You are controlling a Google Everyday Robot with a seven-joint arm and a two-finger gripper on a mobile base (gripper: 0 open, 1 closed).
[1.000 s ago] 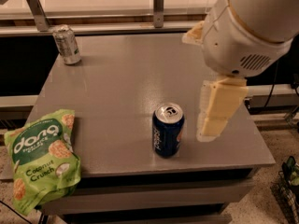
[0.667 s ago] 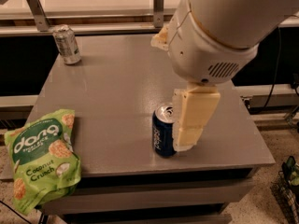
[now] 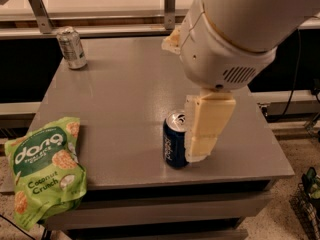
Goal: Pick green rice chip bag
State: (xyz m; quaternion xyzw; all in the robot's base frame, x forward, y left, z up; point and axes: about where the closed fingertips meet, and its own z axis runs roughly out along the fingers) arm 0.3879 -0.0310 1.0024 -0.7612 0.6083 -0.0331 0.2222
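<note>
Claw [image 3: 201, 151]: centre-right of frame, just beside the blue can [image 3: 175, 140]; fully open.
Green rice chip bag [image 3: 45, 171]: lower left, overhanging the worktop [image 3: 125, 84] edge.
Risk: sweeping left may topple the can; a nudge may drop the bag.

A grey rectangular table [image 3: 125, 89] fills the centre under warm light; a pale ledge [image 3: 110, 31] with metal posts [image 3: 170, 6] runs at 12 o'clock, speckled floor [image 3: 280, 219] at 5 o'clock.
</note>
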